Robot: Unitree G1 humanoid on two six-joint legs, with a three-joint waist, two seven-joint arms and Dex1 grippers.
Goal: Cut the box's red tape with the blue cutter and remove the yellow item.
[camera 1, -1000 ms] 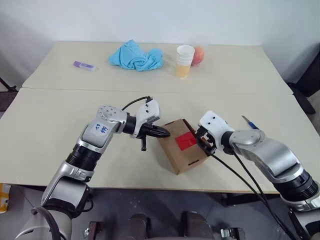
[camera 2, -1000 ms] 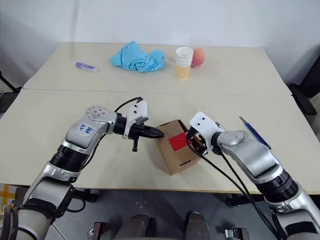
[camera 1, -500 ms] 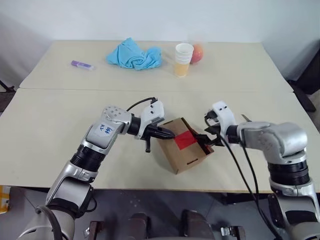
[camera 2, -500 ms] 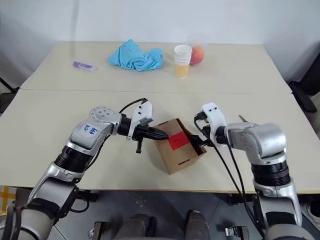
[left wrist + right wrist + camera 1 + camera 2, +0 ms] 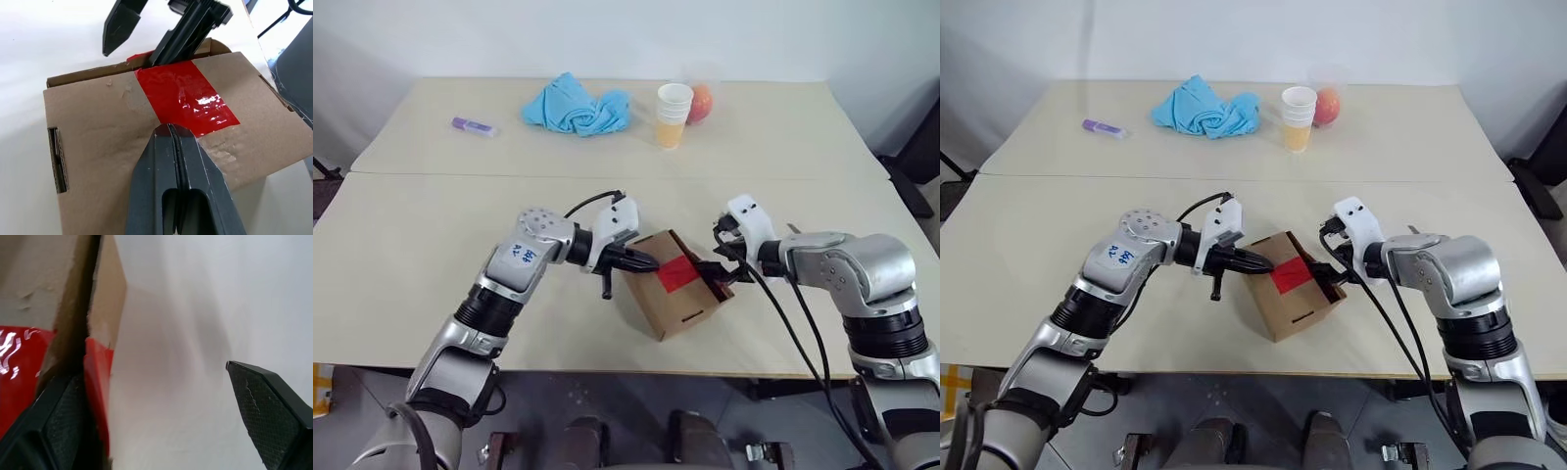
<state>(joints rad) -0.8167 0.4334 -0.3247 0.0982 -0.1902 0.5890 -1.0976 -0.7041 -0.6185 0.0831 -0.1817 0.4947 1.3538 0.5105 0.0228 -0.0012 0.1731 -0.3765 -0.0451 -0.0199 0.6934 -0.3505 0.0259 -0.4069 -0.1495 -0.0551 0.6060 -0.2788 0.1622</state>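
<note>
the wide beige table (image 5: 411, 245) carries everything. the small brown cardboard box (image 5: 677, 286) sits near its front edge, directly between the two sets of fingers, turned corner-on. the bright red strip of tape (image 5: 186, 98) runs across the box's lid and folds over the far lid edge.

the left gripper (image 5: 168, 128) has its two black fingers (image 5: 151, 171) pressed together into one wedge, with nothing between them; the tip rests on the lid at the near end of the red tape. the right gripper (image 5: 717, 277) comes at the box from the opposite side, its fingers spread wide: one finger (image 5: 181, 34) is slipped into the gap under the lid's edge where the tape folds over, the other finger (image 5: 120, 22) stands free beside the box over bare table.

well beyond both sets of fingers, at the far side of the table, lie a crumpled light-blue cloth (image 5: 578, 108), a stack of yellowish paper cups (image 5: 673, 116) with an orange-red round fruit (image 5: 702, 101) just behind it, and a short purple stick-like object (image 5: 474, 126).

the blue cutter and the yellow item cannot be made out.
</note>
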